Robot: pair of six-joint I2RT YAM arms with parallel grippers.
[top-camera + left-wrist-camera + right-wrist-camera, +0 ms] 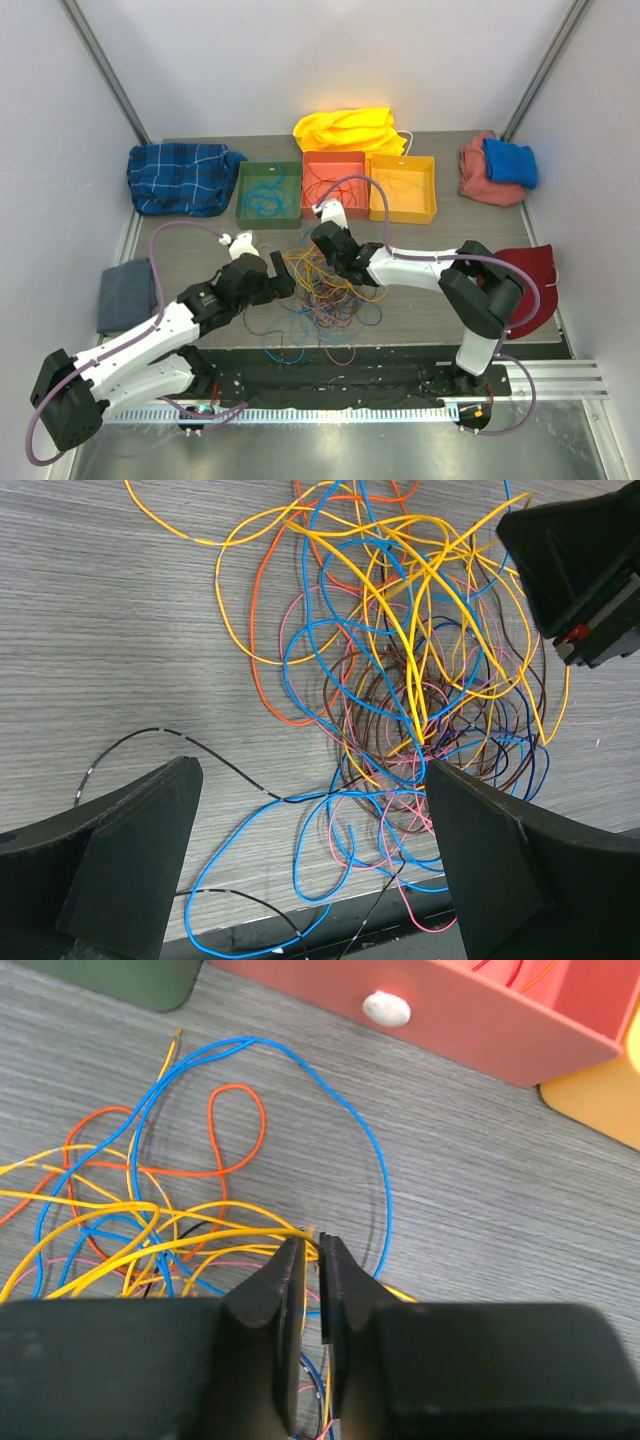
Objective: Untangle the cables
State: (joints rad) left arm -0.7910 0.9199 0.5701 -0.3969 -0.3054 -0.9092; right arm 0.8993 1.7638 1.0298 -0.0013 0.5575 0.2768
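The cables [322,290] lie in a tangled heap of yellow, orange, blue, pink, brown and black strands at the table's middle front. My left gripper [282,274] is open at the heap's left edge. In the left wrist view [310,772] its fingers straddle loose blue [300,880], pink and black loops without touching them. My right gripper [325,243] is at the heap's far side. In the right wrist view [313,1246] it is shut on a bundle of yellow cables [200,1235]. It also shows in the left wrist view [580,570].
A green bin [268,219], a red bin [333,157] and a yellow bin [402,216] stand in a row at the back, each with some cable inside. Cloths lie around: blue plaid [180,178], yellow [350,130], pink and blue [495,165], dark red [530,285], grey [125,295].
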